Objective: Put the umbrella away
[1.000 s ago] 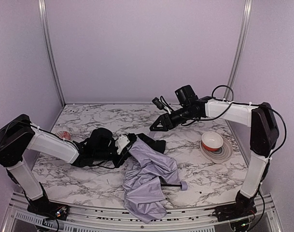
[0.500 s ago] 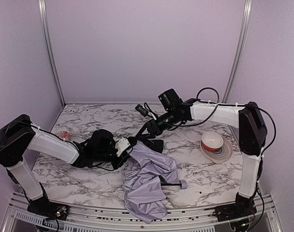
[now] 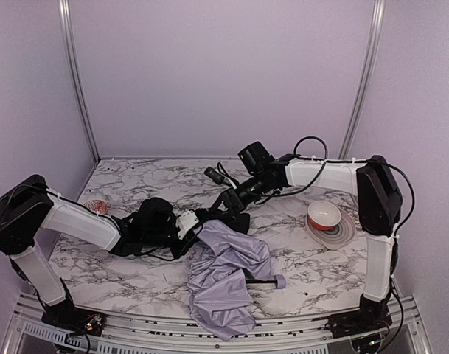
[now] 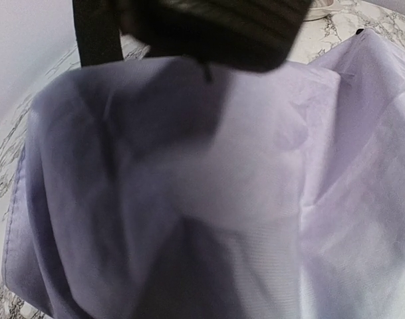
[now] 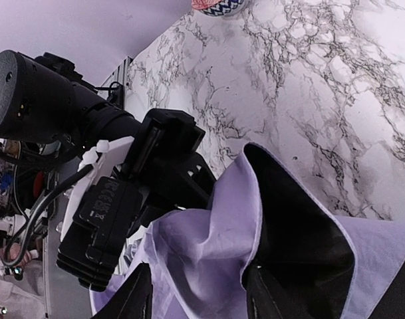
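The umbrella [image 3: 228, 276] lies collapsed on the marble table, a crumpled lavender heap with a black inner side. Its thin black shaft [image 3: 259, 282] and small lavender handle [image 3: 281, 282] point right. My left gripper [image 3: 193, 222] is at the fabric's upper left edge and holds it raised. In the left wrist view the fabric [image 4: 255, 199] fills most of the frame and hides my fingers. My right gripper [image 3: 223, 205] is open just beside the left one. In the right wrist view its fingers [image 5: 139, 296] straddle a raised fold of the fabric [image 5: 209, 232] next to the black inner side [image 5: 302, 246].
An orange-and-white bowl [image 3: 324, 214] stands on a plate [image 3: 343, 235] at the right. A small patterned dish [image 3: 97, 206] sits at the left, behind the left arm. The two wrists are very close together. Purple walls enclose the table.
My right arm has swung left and down from above the table's middle to the fabric fold beside my left gripper. The left arm and the umbrella have barely moved.
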`<state>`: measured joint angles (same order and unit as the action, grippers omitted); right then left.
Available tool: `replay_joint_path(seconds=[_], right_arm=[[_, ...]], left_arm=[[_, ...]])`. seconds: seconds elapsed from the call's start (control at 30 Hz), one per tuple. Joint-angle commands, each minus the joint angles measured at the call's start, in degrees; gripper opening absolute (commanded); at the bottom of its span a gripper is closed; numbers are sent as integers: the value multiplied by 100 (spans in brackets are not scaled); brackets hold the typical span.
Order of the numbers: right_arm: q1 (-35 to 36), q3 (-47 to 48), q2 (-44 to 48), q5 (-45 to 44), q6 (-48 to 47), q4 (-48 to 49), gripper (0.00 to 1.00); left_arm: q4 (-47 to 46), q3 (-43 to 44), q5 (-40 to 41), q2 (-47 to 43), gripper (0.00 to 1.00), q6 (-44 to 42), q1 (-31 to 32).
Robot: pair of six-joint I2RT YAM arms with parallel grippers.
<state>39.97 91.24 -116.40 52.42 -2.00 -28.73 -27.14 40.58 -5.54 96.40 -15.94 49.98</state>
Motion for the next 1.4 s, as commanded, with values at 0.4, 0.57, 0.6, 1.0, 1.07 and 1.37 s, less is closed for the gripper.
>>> replay_joint_path(seconds=[0.4,0.57,0.6,1.0,1.07,1.37], right_arm=[[-634,-948,1245,59,694,1086,0],[-835,-1920,2105,-297,969,1425,0],[-840,-2041,2198,-375,982,1405,0],[-937,-2945,2549,-901,1611,2010,0],[-943,-2940,2446,-1020,1833,2336,0],[-938,-2993,2409,-1234,2304,2868,0]], left_arm=[[-134,-204,33,-105,8,138,-14],[-134,-209,-18,-37,4,163,-14],[-134,-204,-60,-22,2,155,-15],[-20,109,-253,-366,34,118,214],[-9,450,-292,-402,52,90,401],[520,2017,-465,630,74,423,1107]])
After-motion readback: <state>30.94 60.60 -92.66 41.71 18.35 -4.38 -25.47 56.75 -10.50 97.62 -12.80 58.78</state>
